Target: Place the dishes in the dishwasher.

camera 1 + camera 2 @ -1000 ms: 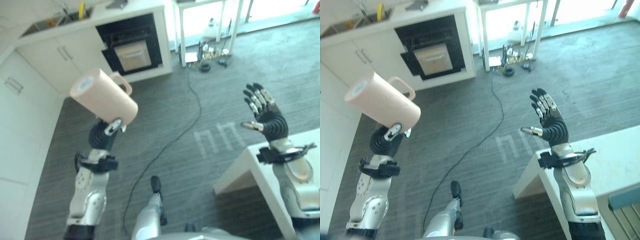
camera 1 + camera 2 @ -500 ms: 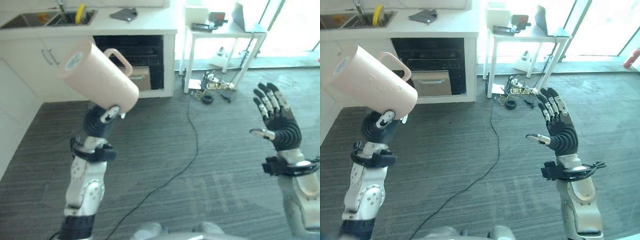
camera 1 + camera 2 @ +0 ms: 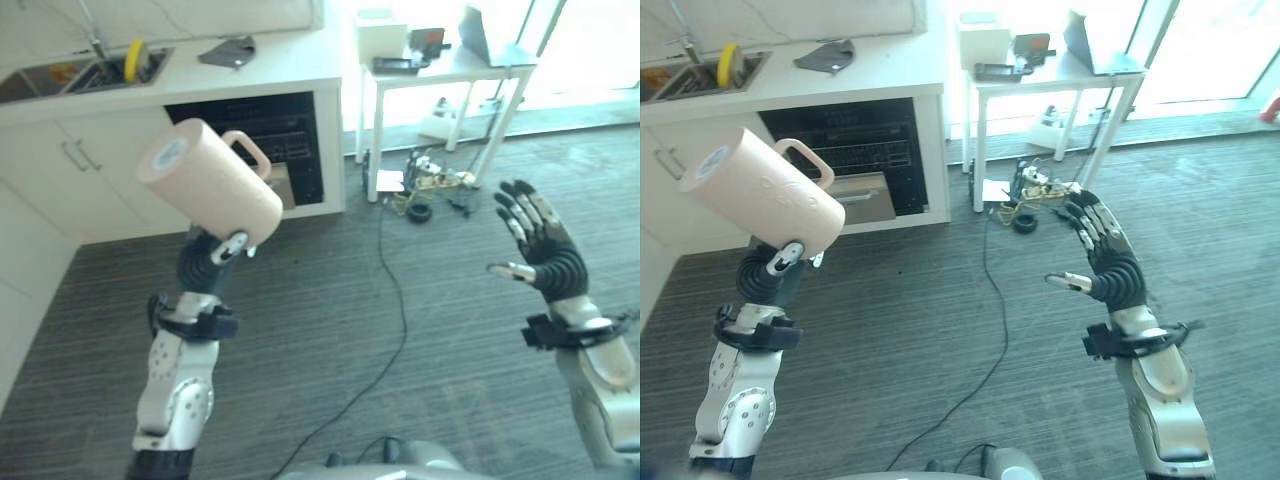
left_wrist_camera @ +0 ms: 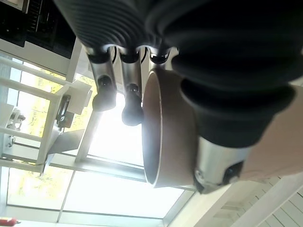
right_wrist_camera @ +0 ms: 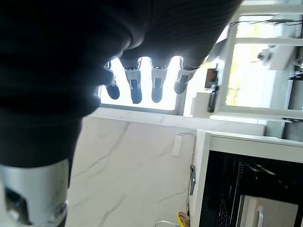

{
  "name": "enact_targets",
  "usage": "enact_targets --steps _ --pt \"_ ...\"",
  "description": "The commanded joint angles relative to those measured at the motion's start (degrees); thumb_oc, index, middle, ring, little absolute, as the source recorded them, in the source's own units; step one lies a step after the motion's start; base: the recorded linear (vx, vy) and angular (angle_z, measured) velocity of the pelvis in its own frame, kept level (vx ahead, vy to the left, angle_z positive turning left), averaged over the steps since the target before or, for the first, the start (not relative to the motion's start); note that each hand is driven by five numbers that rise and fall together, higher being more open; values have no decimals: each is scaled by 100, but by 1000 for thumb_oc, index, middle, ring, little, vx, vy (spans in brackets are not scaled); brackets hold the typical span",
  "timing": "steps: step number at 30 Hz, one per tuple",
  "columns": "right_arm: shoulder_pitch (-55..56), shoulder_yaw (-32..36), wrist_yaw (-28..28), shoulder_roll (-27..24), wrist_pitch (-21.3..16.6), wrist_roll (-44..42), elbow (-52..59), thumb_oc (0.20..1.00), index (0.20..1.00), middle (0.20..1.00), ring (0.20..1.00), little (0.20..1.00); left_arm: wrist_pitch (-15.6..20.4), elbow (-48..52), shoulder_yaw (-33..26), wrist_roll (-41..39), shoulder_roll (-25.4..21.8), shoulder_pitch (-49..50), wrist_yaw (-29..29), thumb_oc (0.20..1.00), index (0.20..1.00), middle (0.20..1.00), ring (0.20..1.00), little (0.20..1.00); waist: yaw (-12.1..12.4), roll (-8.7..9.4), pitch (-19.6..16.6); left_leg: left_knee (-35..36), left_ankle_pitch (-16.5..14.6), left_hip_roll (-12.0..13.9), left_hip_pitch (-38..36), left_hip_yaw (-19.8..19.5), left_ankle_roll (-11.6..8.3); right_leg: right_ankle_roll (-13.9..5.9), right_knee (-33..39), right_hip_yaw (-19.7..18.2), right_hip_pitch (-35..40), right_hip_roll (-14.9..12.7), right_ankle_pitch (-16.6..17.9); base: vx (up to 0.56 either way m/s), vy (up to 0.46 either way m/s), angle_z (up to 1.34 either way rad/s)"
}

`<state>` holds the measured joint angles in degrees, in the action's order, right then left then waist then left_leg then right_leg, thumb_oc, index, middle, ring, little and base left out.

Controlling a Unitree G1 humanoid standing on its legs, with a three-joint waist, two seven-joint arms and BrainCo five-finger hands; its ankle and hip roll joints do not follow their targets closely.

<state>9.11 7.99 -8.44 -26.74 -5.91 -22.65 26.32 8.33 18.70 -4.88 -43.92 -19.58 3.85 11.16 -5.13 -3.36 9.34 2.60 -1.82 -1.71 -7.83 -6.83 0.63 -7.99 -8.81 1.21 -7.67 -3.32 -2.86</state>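
Note:
My left hand (image 3: 214, 258) is raised at chest height and shut on a large peach mug (image 3: 210, 190), which lies tilted with its base towards me and its handle on the far side. The left wrist view has the mug's rim (image 4: 161, 137) between the thumb and the fingers. The dishwasher (image 3: 262, 135) stands open under the white counter, a dark cavity with racks and a pale panel low in front, well beyond the mug. My right hand (image 3: 540, 255) is held up at the right, open and empty, fingers spread.
A sink (image 3: 70, 75) with a yellow item (image 3: 133, 60) is set in the counter at the left, and a grey cloth (image 3: 228, 50) lies on the counter. A white side table (image 3: 440, 72) stands right of the dishwasher, with a clutter of cables (image 3: 430, 185) beneath. Grey carpet lies between.
The camera has moved, so the kitchen has shifted in view. The mug stays in my left hand, higher and more tilted. The right hand remains open.

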Motion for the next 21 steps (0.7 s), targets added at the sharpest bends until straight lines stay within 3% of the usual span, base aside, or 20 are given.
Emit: enact_targets --steps 1,7,10,12,15,17,18,21 --pt "-352 134 53 103 -260 -215 258 1000 1000 1000 1000 1000 292 605 -249 -239 -359 -39 39 200 200 200 200 200 150 388 -228 240 -381 -72 -88 299 70 -165 1219 51 452 -266 911 198 -251 33" --pt "-700 -69 209 -78 -89 -265 169 1000 1000 1000 1000 1000 393 706 -277 -284 -387 90 -109 200 200 200 200 200 341 381 -348 205 -366 271 -382 650 -192 59 1381 463 900 -82 708 265 -331 19" --pt "-652 47 160 -215 -134 -368 163 1000 1000 1000 1000 1000 398 764 -349 -345 -351 216 2 200 200 200 200 200 428 416 -254 -1207 -8 285 256 860 -448 250 1381 617 1128 -27 573 130 -225 8" --pt "-667 94 149 -219 -181 -271 98 1000 1000 1000 1000 1000 440 710 -356 -390 -264 262 129 200 200 200 200 200 475 433 -127 -2151 46 392 785 1161 -557 347 1381 759 1285 -69 452 120 -147 31" --pt "-686 155 191 -207 -205 -191 68 1000 1000 1000 1000 1000 411 693 -361 -493 -235 285 264 200 200 200 200 200 451 430 -96 -1708 46 772 798 1612 -595 329 1381 1014 1363 -146 378 71 69 48" --pt "-597 247 103 -184 -265 -160 71 1000 1000 1000 1000 1000 499 679 -351 -575 -218 365 344 200 200 200 200 200 357 316 -168 -362 294 1148 411 1920 -709 228 1381 1179 1360 -191 309 130 303 68" --pt "-485 312 14 -201 -308 -180 88 1000 1000 1000 1000 1000 538 662 -337 -627 -224 382 333 200 200 200 200 200 312 265 -211 230 564 1326 237 1989 -813 197 1381 1193 1385 -195 261 132 307 50" --pt "-402 390 -37 -265 -375 -169 32 1000 1000 1000 1000 1000 609 486 -237 -691 -194 266 380 200 200 200 200 200 220 239 -287 240 835 1663 391 2015 -1018 222 1381 1268 1434 -228 171 98 252 22"
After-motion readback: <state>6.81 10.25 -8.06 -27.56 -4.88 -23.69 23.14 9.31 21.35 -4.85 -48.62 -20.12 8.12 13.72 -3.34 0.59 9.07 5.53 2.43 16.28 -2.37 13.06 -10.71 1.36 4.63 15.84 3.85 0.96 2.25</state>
